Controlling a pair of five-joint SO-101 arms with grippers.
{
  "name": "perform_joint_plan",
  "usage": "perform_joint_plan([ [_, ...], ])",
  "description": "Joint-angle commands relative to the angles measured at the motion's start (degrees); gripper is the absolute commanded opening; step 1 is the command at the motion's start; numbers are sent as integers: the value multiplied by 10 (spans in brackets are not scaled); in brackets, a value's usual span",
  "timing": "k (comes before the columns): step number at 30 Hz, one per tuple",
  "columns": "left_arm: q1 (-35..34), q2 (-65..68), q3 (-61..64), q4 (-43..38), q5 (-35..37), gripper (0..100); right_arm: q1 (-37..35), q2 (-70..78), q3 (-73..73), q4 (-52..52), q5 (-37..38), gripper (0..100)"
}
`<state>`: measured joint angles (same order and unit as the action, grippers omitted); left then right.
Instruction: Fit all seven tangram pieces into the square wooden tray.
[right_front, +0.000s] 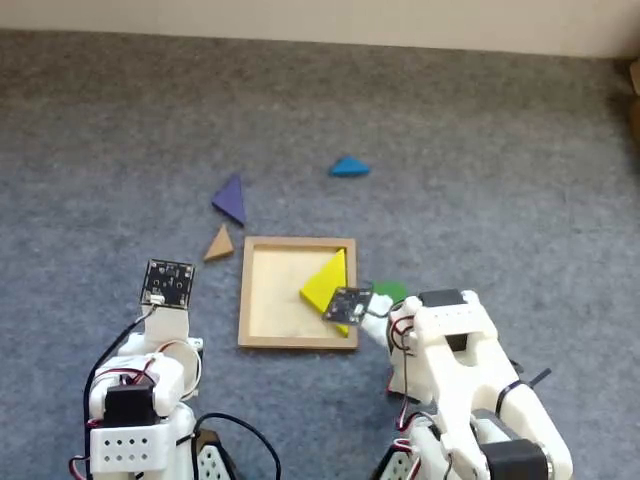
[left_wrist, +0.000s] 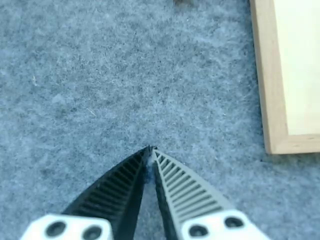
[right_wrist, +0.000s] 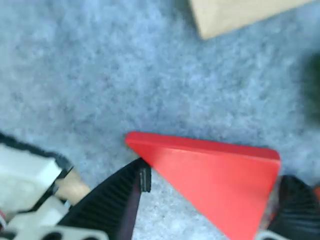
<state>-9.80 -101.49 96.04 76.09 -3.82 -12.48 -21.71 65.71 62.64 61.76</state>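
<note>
Grey carpet (right_front: 450, 120) under wooden tray (right_front: 246, 295). At its four o'clock, right gripper (right_wrist: 212, 187) is open around red triangle (right_wrist: 220, 160); placing seems next, needing alignment beside yellow triangle (right_front: 325, 282). Left gripper (left_wrist: 151, 150), nine o'clock, pinched shut, empty.

Seven tangram pieces (right_front: 349, 168) (right_front: 231, 198) (right_front: 219, 244) (right_front: 326, 280) (right_front: 390, 292) (right_wrist: 210, 175), one tray (right_front: 247, 290)

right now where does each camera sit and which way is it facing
High: fixed above, looking down on the carpet; left arm, right arm, tray between.
Left wrist: on that arm, facing down past the shut left gripper.
Right wrist: facing down past the right gripper, open around the red triangle.
Shared: all three show the tray.
</note>
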Motion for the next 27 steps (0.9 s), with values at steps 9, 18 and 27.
perform_joint_plan([
  [9, -5, -22, 12, 4, 4, 6, -56, 22, -60, -58, -283, 169],
  [18, -5, -22, 12, 4, 4, 6, -62, 21, -102, -25, -357, 167],
  [27, -5, -22, 12, 4, 4, 6, -67, 25, -172, 33, -331, 403],
])
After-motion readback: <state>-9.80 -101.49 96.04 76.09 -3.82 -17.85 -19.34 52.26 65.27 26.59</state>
